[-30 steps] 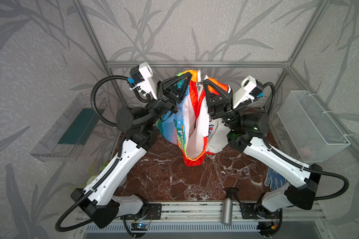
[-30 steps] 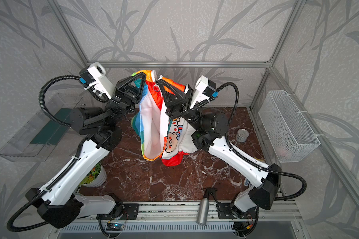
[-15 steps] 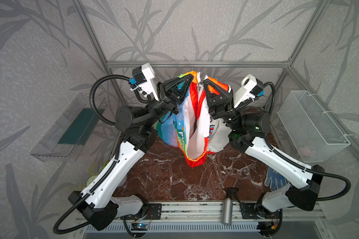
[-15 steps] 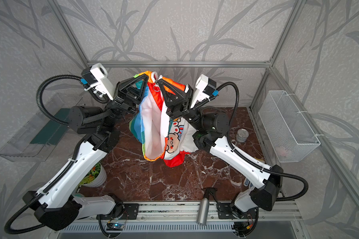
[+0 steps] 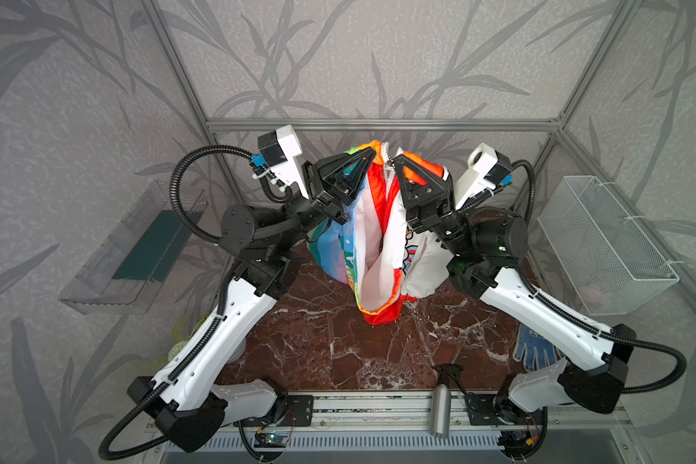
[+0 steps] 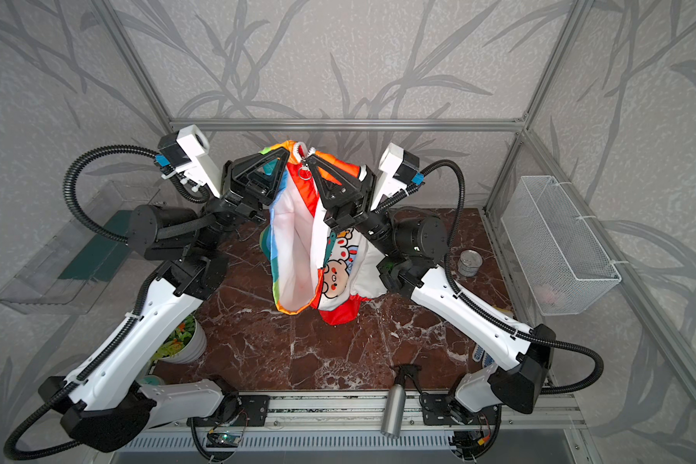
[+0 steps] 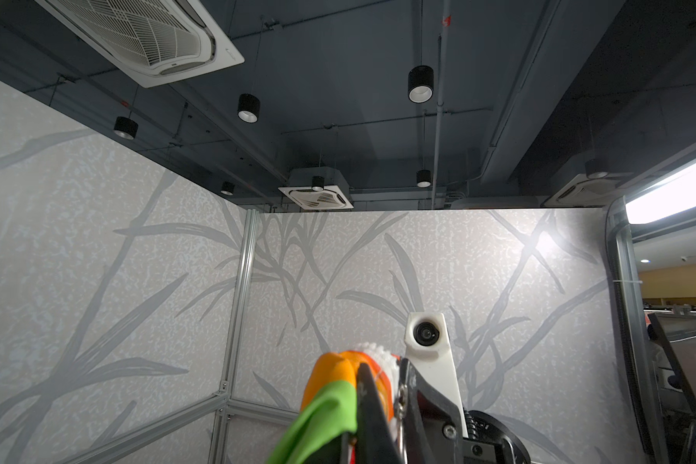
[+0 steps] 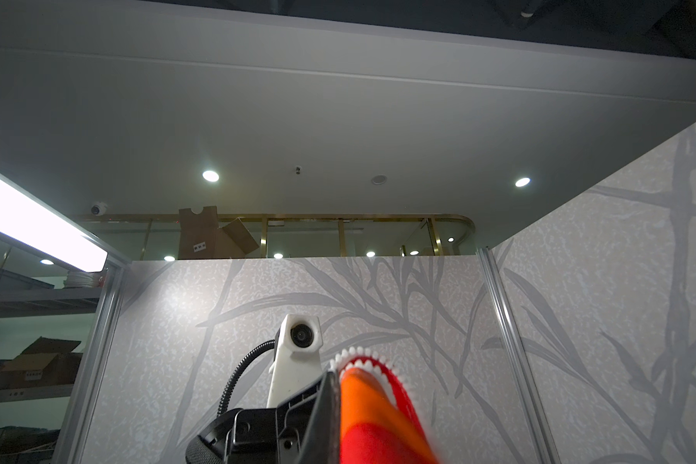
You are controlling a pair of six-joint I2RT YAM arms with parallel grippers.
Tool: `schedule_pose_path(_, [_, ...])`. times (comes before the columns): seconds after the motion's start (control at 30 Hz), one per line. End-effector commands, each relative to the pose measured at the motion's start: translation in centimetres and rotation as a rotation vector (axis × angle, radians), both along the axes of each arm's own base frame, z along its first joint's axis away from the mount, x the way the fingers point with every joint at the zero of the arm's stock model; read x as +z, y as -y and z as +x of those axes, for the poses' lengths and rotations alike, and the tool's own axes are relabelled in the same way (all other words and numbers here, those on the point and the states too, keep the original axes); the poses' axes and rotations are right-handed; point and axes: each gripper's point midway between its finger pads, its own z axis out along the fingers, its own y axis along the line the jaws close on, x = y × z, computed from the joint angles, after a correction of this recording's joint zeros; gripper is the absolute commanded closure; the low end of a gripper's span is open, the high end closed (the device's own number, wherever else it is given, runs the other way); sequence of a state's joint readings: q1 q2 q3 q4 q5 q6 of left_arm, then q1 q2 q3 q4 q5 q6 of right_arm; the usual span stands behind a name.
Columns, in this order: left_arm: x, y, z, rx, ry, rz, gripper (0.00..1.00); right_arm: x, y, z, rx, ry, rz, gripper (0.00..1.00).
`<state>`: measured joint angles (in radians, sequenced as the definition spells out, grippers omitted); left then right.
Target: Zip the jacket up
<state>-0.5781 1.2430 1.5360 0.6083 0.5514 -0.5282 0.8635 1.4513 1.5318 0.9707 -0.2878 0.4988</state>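
Left pincer (image 5: 369,154): closed tight on the top edge of the jacket (image 5: 372,249), rainbow-striped side; raised high, tip turned toward the right pincer (image 5: 398,160).
Right pincer: closed tight on the jacket's other top edge, the orange and red side; tip just beside the left pincer's tip, a narrow gap between them in both top views.
Jacket: hung from the two pincers, front open, white lining showing between the held edges; cartoon-animal panel (image 6: 336,273) below the right pincer, rainbow panel below the left pincer; red hood end (image 5: 380,315) lowest, beneath both pincers; contact with the tabletop (image 5: 338,349) could not be told.
Zipper teeth (image 8: 362,355): white, along the red edge that arched above the right pincer's finger in the right wrist view.
Zipper pull ring (image 6: 304,173): small metal ring, hung just beneath the right pincer's tip, between the two pincers.
Tabletop: dark red marble pattern, well below both pincers.
Blue dotted glove (image 5: 535,351): flat on the tabletop, far below the right pincer, partly hidden by that arm.
Tin can (image 6: 469,263): upright, below and outward of the right pincer, near that arm's elbow.
Wire basket (image 5: 603,241): white mesh, on the side wall, well outward of the right pincer.
Spray bottle (image 5: 441,407): silver with black head, lying at the tabletop's front edge, far below the right pincer.
Potted plant (image 6: 181,341): white pot, green leaves, below the left pincer, partly under that arm.
Clear tray (image 5: 129,249): transparent, dark green insert, on the wall outward of the left pincer.
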Motion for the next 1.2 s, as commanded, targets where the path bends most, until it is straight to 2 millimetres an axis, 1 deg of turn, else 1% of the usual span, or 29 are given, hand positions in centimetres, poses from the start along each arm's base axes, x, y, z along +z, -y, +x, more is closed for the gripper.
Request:
schedule_pose_path(0.0, [1.5, -1.0, -2.1, 0.014, 0.075, -0.013, 1.00, 1.4, 1.8, -1.5, -0.013, 0.028, 0.042, 1.00])
schedule_pose_path(0.47, [1.2, -0.8, -2.1, 0.045, 0.087, 0.036, 1.00, 1.0, 1.4, -1.5, 0.001, 0.001, 0.012, 1.00])
schedule_pose_path(0.67, [1.5, -1.1, -2.6, 0.066, 0.105, 0.045, 1.00, 0.1, 1.4, -0.9, -0.028, -0.033, 0.005, 1.00])
schedule_pose_path(0.83, [1.3, -1.0, -2.5, 0.079, 0.102, 0.065, 1.00, 0.3, 1.5, -1.2, -0.019, -0.031, 0.005, 1.00])
schedule_pose_path(1.0, [1.0, -0.9, -2.4, 0.084, 0.101, 0.083, 1.00, 0.2, 1.6, -1.2, -0.011, -0.046, 0.006, 1.00])
schedule_pose_path(1.17, [0.8, -0.6, -2.4, 0.083, 0.099, 0.103, 1.00, 0.6, 1.8, -1.4, -0.007, -0.038, 0.015, 1.00])
